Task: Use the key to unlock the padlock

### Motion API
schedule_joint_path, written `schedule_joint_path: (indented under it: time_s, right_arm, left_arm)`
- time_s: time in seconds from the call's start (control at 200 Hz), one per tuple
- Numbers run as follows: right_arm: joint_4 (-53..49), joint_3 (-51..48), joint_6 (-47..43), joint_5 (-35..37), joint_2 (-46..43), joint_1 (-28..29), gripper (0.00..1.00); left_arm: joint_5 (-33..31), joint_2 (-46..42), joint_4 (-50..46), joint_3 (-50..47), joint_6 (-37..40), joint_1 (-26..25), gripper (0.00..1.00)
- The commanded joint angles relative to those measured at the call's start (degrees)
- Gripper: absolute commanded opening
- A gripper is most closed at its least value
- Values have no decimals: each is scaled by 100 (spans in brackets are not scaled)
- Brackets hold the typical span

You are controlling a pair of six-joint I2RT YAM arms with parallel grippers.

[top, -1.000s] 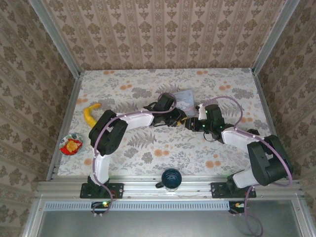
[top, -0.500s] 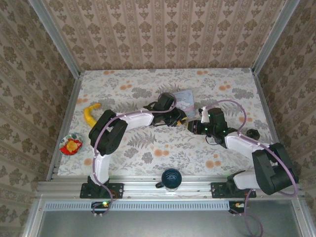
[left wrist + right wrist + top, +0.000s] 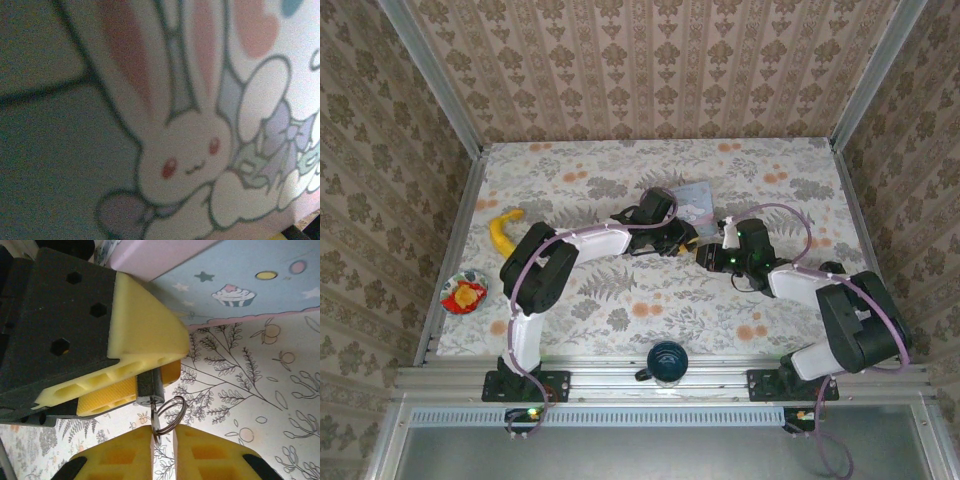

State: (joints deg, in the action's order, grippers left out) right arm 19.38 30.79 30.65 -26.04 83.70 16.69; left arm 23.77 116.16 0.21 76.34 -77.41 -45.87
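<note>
While the left tool point(image 3: 131, 386) clamps the mostly hidden padlock point(image 3: 149, 388), the right tool point(image 3: 162, 444) closes in on the thin, half-seen key point(image 3: 155, 423).

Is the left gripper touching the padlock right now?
Touching. The right wrist view shows the padlock clamped between the yellow jaws of the left gripper.

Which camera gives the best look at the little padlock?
The right wrist camera: the padlock sits close up, pinched by the left gripper. From the top camera it is a tiny speck where the arms meet. The left wrist camera faces the bunny tin.
</note>
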Motion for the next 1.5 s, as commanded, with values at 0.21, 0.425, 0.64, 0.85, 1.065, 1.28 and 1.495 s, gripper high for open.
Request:
schedule_joint_path:
  time_s: [0.21, 0.425, 0.64, 0.85, 1.065, 1.28, 1.495]
  right_arm:
    - [323, 243, 143, 82, 243, 23, 10]
    - [293, 353, 304, 407, 207, 8, 7]
    - [736, 451, 627, 398, 235, -93, 0]
    - [1796, 255, 2462, -383, 648, -348, 0]
    - [4052, -517, 4535, -244, 1219, -441, 0]
    - [5621, -761, 5700, 358, 1757, -397, 0]
    - [5592, -984, 5663, 1223, 1175, -403, 0]
  left_arm:
    - [745, 302, -645, -44, -458, -123, 0]
    - [827, 294, -618, -99, -429, -220, 0]
    - [969, 350, -575, -180, -464, -423, 0]
    - [987, 347, -407, -224, -498, -494, 0]
    - [928, 302, -119, -180, -529, -523, 0]
    - [839, 182, 497, -383, -783, -543, 0]
    - [688, 157, 1291, -685, -1183, -586, 1]
